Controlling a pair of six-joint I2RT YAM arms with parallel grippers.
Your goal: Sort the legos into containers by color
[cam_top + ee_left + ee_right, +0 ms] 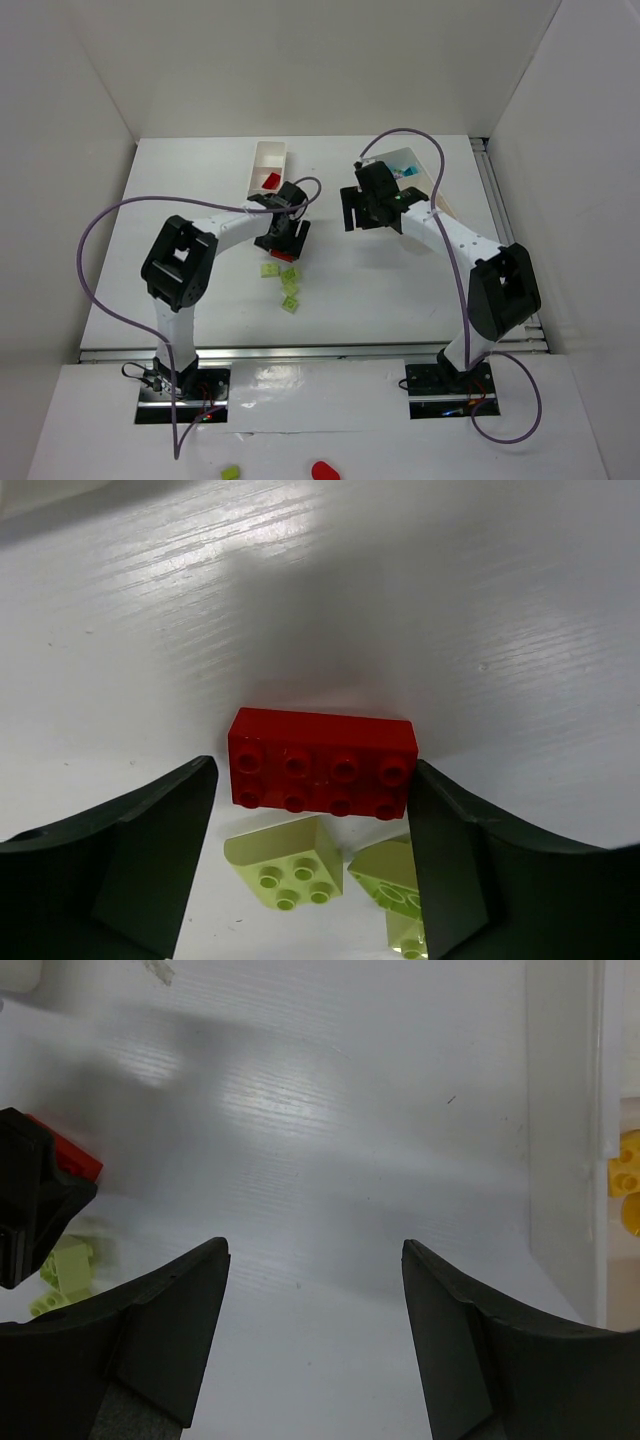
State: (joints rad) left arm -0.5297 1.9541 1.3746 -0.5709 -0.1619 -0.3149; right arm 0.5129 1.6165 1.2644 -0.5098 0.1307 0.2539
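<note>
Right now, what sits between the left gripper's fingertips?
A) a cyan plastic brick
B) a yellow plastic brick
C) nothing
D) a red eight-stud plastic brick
D: the left wrist view shows the red eight-stud plastic brick lying on the table between the fingertips of the open left gripper.

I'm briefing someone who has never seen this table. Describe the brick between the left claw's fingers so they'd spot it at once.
Find the left claw, low over the white table, nearer the arms than the left tray. Between its dark fingers lies a long red brick with two rows of four studs. Its neighbours are smaller light green bricks; among them it alone is red.
</note>
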